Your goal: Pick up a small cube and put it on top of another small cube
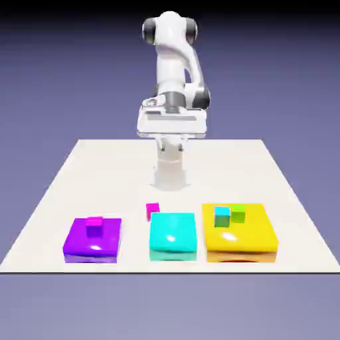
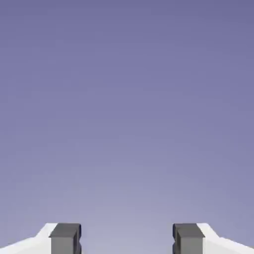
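Item: arm, folded upright around the middle of the table point(image 1: 60, 192), hand level and high above the surface. The gripper point(image 2: 127, 240) is seen in the hand view only as two grey fingertips point(image 2: 65, 238) set wide apart, nothing between them; that view shows only plain backdrop, so the hand looks out over the table, not down at it.

Item: pink cube point(image 1: 153, 211). It rests on the bare table, just behind the far edge of the cyan block point(image 1: 172, 236), slightly toward its left corner in the exterior view. Nothing is on top of it and nothing crowds its sides except the block's edge close by.

Item: purple cube point(image 1: 94, 226). It sits on the purple block point(image 1: 93, 240), near that block's middle, well to the exterior view's left of the pink cube.

Item: cyan cube point(image 1: 222, 216) and green cube point(image 1: 238, 213), side by side on the yellow block point(image 1: 240, 234). Neither belongs to the task.

Governing relation: the pink cube lies forward of and far below the fingers, nearly on the arm's centre line and a touch to the exterior view's left. By judgement, the approach has not begun; the hand must tip downward, reach out toward the blocks and descend. Being square, the cube offers no long axis, but a grasp across the sides clear of the cyan block looks safer.
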### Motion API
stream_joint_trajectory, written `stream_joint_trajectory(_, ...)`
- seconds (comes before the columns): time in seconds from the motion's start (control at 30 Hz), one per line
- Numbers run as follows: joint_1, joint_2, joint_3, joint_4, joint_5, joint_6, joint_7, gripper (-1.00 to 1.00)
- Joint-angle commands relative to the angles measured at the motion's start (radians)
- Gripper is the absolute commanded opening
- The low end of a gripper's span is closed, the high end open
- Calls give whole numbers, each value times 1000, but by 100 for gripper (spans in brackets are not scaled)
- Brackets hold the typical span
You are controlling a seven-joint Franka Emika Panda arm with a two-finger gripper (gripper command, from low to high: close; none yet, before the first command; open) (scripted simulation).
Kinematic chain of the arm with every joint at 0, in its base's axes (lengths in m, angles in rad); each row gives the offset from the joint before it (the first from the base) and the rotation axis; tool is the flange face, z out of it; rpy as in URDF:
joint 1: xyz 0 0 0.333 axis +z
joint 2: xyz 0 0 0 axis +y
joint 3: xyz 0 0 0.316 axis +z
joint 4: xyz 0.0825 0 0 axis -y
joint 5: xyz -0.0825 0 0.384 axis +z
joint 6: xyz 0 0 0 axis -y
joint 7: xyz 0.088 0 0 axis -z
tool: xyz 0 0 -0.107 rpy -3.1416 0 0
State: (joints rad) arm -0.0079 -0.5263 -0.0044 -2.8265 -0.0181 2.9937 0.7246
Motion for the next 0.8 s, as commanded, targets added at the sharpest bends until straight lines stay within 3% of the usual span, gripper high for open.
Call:
stream_joint_trajectory(0.0,-16,36,-4,-14,-15,-36,-14,0)
stream_joint_trajectory(0.33,-176,388,-39,-147,-160,-384,-146,0)
stream_joint_trajectory(0.67,-128,699,-133,-128,-282,-94,-57,0)
stream_joint_trajectory(0.7,-128,699,-133,-128,-282,-94,-57,-100)
stream_joint_trajectory(0.77,-133,663,-122,-130,-268,-127,-67,-100)
